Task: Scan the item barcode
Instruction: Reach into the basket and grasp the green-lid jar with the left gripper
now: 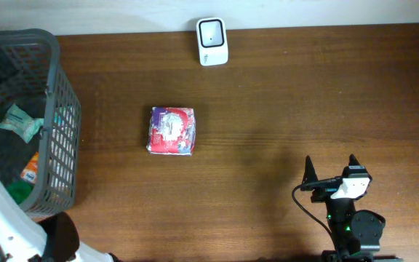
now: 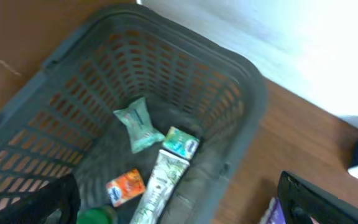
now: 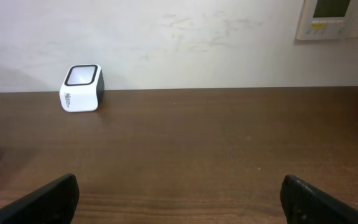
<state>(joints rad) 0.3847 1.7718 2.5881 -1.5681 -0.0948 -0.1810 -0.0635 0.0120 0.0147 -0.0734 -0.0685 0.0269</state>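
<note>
While the left gripper [image 2: 176,183] and right gripper [image 1: 331,164] both gape wide and empty, the purple packet [image 1: 172,131] lies flat on the desk [image 1: 282,94] — a shallow pinch could skid it, hiding its barcode from the scanner [image 1: 212,42].

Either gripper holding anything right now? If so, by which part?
Nothing is held. The right gripper is open over the table. The left gripper is open, facing the basket. The packet lies untouched.

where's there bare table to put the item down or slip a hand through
Widest bare patch: right of the scanner and the purple packet, down to the right gripper. Narrower strips lie between packet and grey basket, and between packet and scanner. The basket itself is crowded.
</note>
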